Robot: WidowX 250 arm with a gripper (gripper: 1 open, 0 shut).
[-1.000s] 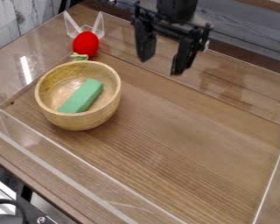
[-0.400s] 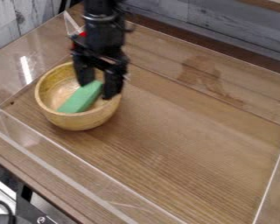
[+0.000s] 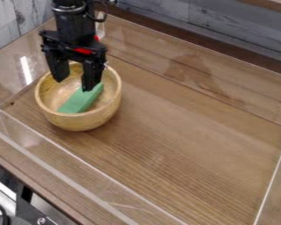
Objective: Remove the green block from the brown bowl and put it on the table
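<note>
The black robot gripper (image 3: 75,75) has swung over from the far right and now hangs with its fingers spread wide above the round tan wooden bowl (image 3: 52,112). The flat bright green block (image 3: 83,99) still lies inside the bowl, so it is not on the brown wooden table (image 3: 190,132) yet.

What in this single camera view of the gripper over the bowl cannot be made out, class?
- Green block: its upper end is hidden behind the gripper.
- Brown bowl: the far rim is covered by the open fingers.
- Contact: whether the fingertips touch the block cannot be told.
- Arm: cut off by the top edge.
</note>
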